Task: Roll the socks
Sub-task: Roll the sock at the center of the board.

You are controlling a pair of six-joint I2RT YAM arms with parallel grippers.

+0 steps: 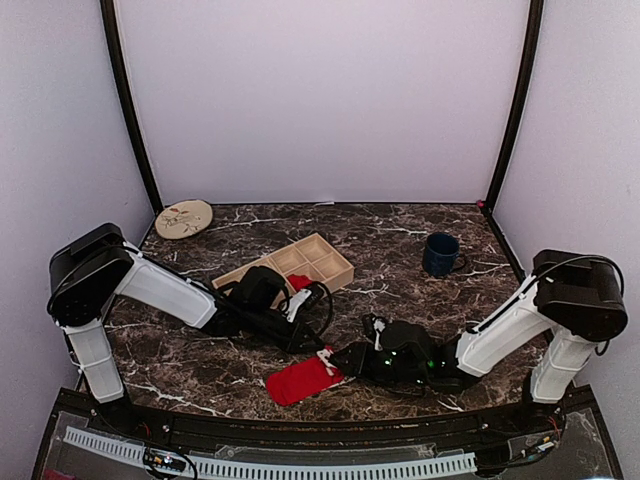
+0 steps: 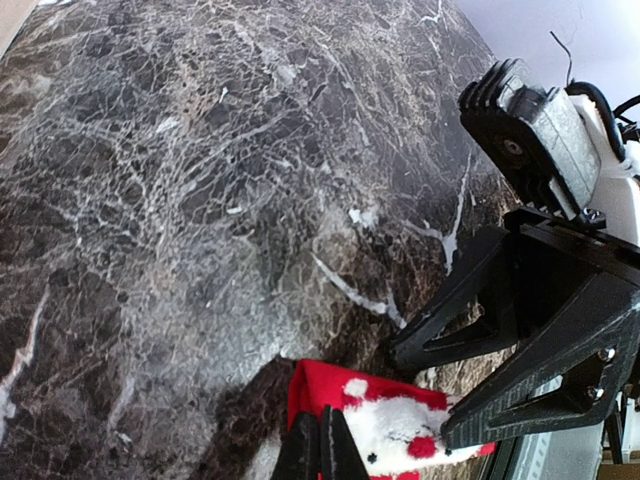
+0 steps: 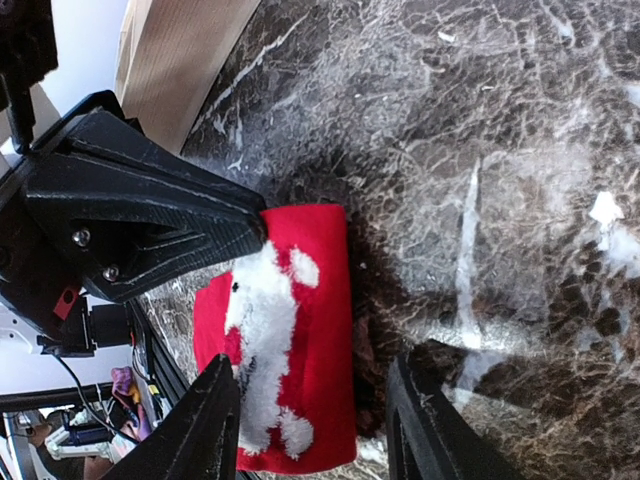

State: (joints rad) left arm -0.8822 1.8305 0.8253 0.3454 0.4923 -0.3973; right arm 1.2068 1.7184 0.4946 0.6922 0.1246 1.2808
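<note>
A red sock (image 1: 300, 379) with a fluffy white figure lies flat on the marble table near the front edge. My left gripper (image 2: 320, 447) is shut, its tips resting on the sock (image 2: 325, 392) at one edge; whether fabric is pinched between them does not show. My right gripper (image 3: 320, 430) is open and low over the table, its two fingers standing either side of the sock (image 3: 315, 330). The left gripper's shut fingers (image 3: 150, 215) meet the sock's far corner in the right wrist view. From above, both grippers (image 1: 316, 346) (image 1: 345, 362) crowd the sock's right end.
A wooden divided tray (image 1: 325, 262) sits behind the left arm, with a second red piece (image 1: 298, 282) inside it. A dark blue mug (image 1: 441, 254) stands at the back right, and a round patterned plate (image 1: 183, 218) at the back left.
</note>
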